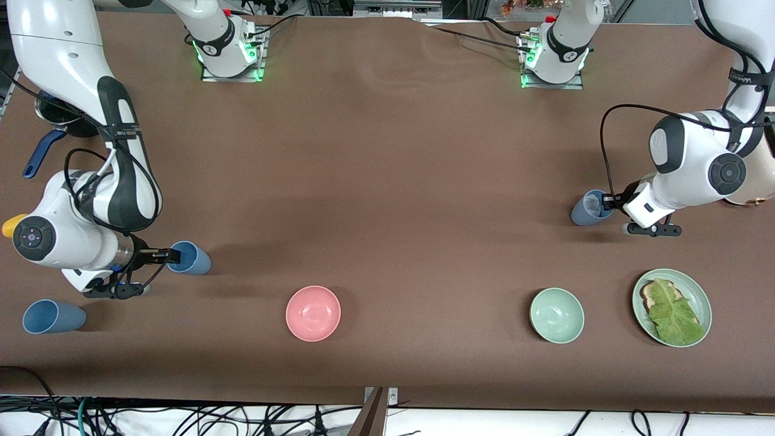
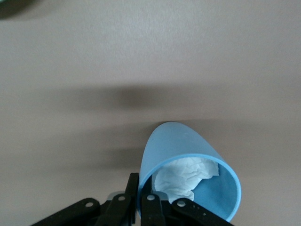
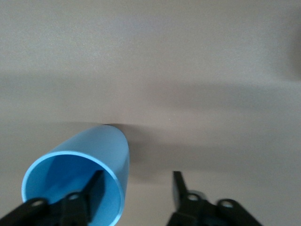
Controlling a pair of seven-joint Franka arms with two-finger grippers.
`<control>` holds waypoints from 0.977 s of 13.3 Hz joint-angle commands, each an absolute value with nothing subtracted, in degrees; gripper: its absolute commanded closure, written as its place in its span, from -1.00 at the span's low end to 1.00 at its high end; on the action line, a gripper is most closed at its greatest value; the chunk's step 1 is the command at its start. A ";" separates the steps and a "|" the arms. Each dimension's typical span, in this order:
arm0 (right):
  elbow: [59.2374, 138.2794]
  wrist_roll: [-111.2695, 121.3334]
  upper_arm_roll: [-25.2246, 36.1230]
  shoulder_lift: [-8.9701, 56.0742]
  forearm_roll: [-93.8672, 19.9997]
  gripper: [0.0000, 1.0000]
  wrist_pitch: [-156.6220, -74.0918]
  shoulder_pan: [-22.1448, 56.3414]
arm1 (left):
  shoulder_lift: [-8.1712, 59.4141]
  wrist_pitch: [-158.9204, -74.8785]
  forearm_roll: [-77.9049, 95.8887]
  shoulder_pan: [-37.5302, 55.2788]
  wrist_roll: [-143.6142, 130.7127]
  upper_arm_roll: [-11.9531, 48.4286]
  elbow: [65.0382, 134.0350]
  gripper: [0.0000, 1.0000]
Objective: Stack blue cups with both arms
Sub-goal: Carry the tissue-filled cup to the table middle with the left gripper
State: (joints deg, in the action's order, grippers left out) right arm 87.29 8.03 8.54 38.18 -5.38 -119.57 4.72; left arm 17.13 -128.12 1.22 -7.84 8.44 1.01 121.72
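A sky-blue cup (image 1: 192, 259) (image 3: 82, 176) stands upright toward the right arm's end of the table, mouth toward my right gripper (image 1: 172, 257) (image 3: 136, 181). That gripper is open, one finger (image 3: 96, 186) inside the mouth and the other outside, well clear of the wall. A grey-blue cup (image 1: 588, 209) (image 2: 188, 155) stands upright at the left arm's end, with crumpled white paper (image 2: 186, 176) inside. My left gripper (image 1: 607, 204) (image 2: 140, 183) is shut on its rim, pinching the wall. A third blue cup (image 1: 53, 317) stands nearer the front camera.
A pink bowl (image 1: 313, 313), a pale green bowl (image 1: 557, 315) and a green plate (image 1: 701, 300) with bread and lettuce sit along the side nearest the front camera. A dark pot with a blue handle (image 1: 37, 156) stands at the right arm's end.
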 commanded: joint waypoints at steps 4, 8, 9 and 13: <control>86.57 8.62 8.17 38.94 -6.94 1.00 -118.92 4.31 | 16.44 -121.31 2.55 -7.12 -6.90 7.89 115.93 1.00; 85.35 7.91 8.26 38.58 -9.23 1.00 -115.86 4.39 | 16.17 -120.67 2.55 -7.12 -26.58 18.78 113.30 1.00; 83.25 7.65 8.17 38.58 -9.23 1.00 -113.84 4.39 | 16.43 -120.67 2.55 -7.03 -31.68 21.16 112.16 1.00; 74.55 6.59 8.17 38.50 -8.70 1.00 -103.39 5.10 | 18.01 -122.77 2.46 -3.18 -46.12 26.45 110.22 1.00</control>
State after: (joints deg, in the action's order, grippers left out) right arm 79.77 7.32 8.32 38.25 -8.27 -109.15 5.04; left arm 16.85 -122.49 1.38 -5.17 -41.47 26.10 111.96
